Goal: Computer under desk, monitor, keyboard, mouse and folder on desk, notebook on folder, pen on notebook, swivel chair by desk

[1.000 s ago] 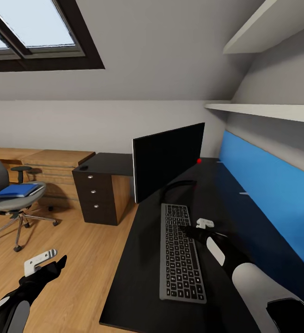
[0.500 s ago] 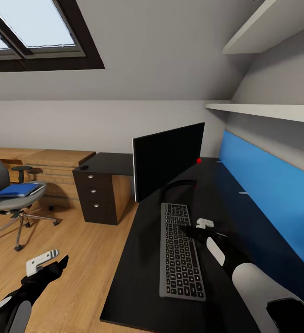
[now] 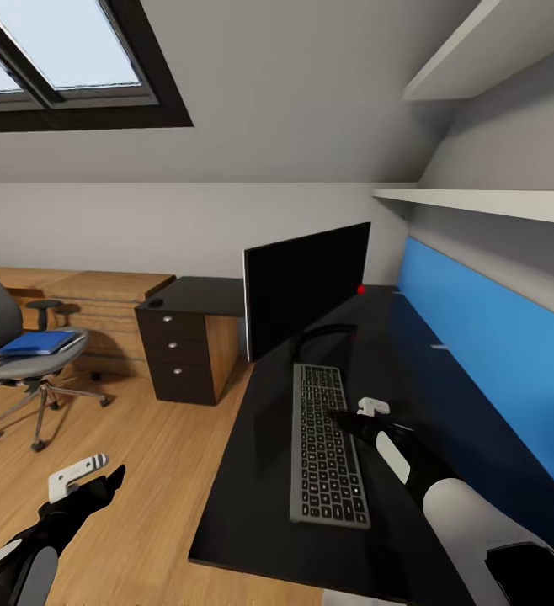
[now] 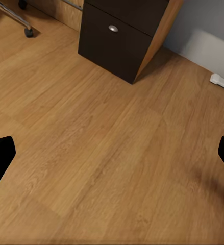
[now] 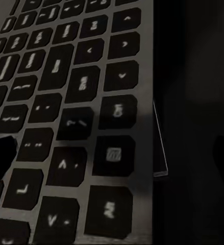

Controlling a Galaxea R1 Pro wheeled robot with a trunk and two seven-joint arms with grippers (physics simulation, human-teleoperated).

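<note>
The black-fronted monitor stands on the black desk. In front of it lies the silver keyboard with black keys, seen close up in the right wrist view as the keyboard. My right gripper is open and low over the keyboard's right edge, with one fingertip above the keys. At the far left stands the swivel chair with the blue folder on its seat. My left gripper hangs open over the wood floor, holding nothing.
A black drawer unit with silver knobs forms the desk's far end; a small dark object sits on its top. Low light-wood cabinets line the back wall. A blue panel and white shelves run along the right wall.
The whole picture has shifted slightly, so the camera moved. Both arms keep the same pose and the keyboard lies where it was.
</note>
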